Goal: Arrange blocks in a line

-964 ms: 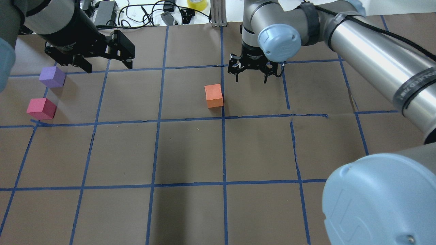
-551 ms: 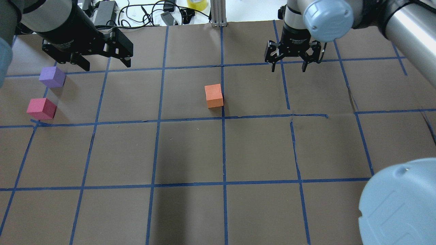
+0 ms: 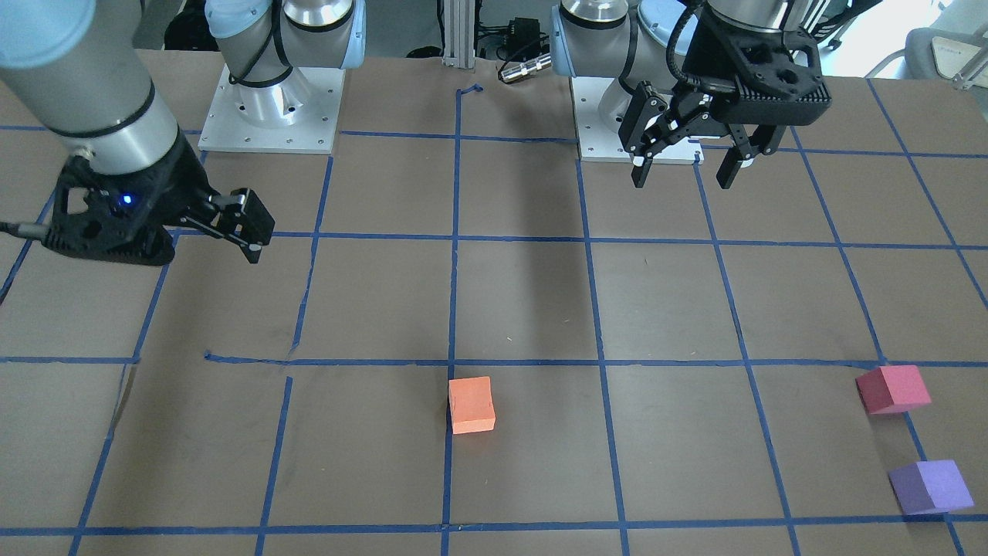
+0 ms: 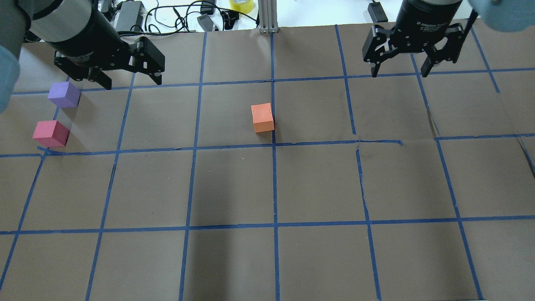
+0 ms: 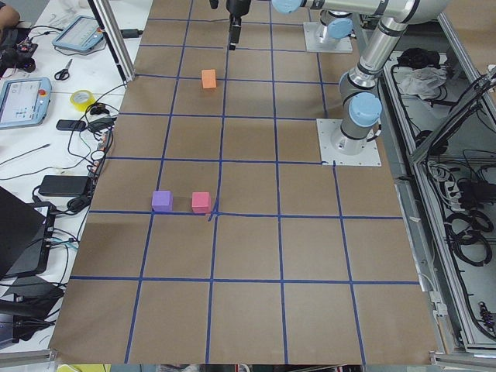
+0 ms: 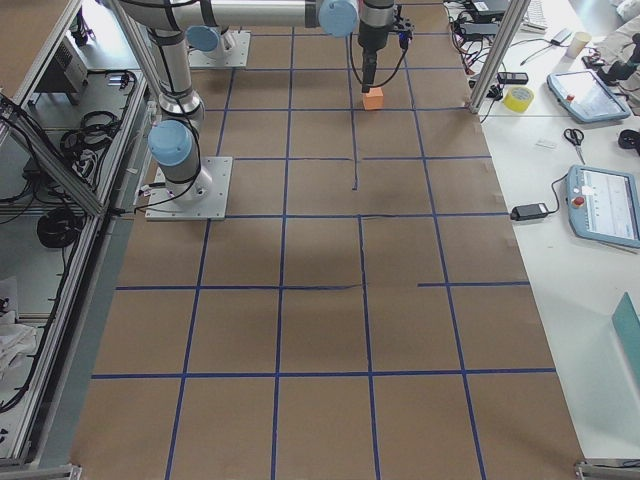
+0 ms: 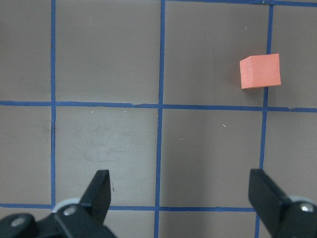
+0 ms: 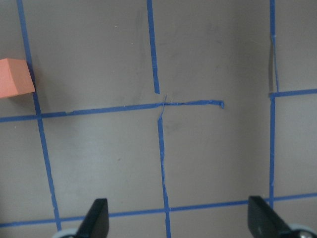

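One brown table (image 4: 317, 184), gridded with blue tape (image 4: 234, 147), carries everything. Both grippers hang above it with nothing between their fingers. The left gripper (image 4: 133, 82) is spread wide over the robot's left half. The right gripper (image 4: 399, 74) is spread just as wide over the right half. Three blocks lie on the table. The orange block (image 4: 262, 118) sits near the middle, beside a tape line, between the two grippers and well apart from each. It shows in both wrist views, ahead of the fingers and off to one side. The pink block (image 4: 51, 133) and purple block (image 4: 64, 94) lie near each other, not touching, at the left edge, on the left gripper's outer side. The pink one is nearer the robot.
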You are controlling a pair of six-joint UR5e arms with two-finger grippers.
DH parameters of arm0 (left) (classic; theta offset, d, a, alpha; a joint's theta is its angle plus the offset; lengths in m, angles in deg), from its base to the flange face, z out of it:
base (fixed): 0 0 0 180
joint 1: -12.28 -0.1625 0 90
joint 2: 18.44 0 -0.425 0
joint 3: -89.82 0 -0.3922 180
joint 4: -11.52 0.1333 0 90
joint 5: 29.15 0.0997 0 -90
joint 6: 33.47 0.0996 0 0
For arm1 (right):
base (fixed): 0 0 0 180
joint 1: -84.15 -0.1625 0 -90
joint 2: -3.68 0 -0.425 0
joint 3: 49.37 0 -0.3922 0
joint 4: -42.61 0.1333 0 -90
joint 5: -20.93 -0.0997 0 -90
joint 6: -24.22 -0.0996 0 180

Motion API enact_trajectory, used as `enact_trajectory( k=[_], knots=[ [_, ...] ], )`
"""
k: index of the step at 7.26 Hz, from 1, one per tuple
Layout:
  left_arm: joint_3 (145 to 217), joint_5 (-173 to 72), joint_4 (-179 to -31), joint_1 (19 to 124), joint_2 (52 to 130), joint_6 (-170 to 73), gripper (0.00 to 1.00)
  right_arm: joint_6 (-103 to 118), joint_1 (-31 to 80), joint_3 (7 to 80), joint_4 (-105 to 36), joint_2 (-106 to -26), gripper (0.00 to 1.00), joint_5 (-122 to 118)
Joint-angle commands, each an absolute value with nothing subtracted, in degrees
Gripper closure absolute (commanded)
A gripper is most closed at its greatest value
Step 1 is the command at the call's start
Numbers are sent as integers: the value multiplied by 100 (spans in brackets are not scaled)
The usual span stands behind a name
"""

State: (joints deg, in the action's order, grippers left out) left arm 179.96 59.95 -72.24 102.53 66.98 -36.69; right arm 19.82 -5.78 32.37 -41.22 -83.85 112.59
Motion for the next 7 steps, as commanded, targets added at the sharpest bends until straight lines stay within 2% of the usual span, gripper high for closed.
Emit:
enact_trajectory(
  k=[1,5,7],
  knots=[
    [18000,5980,-7224,10237,6716,-3664,0,1982,-567,3290,-3895,-9061,0,11252],
    [17982,5945,-7171,10272,6934,-3969,0,1982,-541,3307,-3649,-9080,0,11287],
    [18026,5709,-6124,10533,7897,-4050,0,1930,-541,3307,-3649,-9071,0,11278]
  ],
)
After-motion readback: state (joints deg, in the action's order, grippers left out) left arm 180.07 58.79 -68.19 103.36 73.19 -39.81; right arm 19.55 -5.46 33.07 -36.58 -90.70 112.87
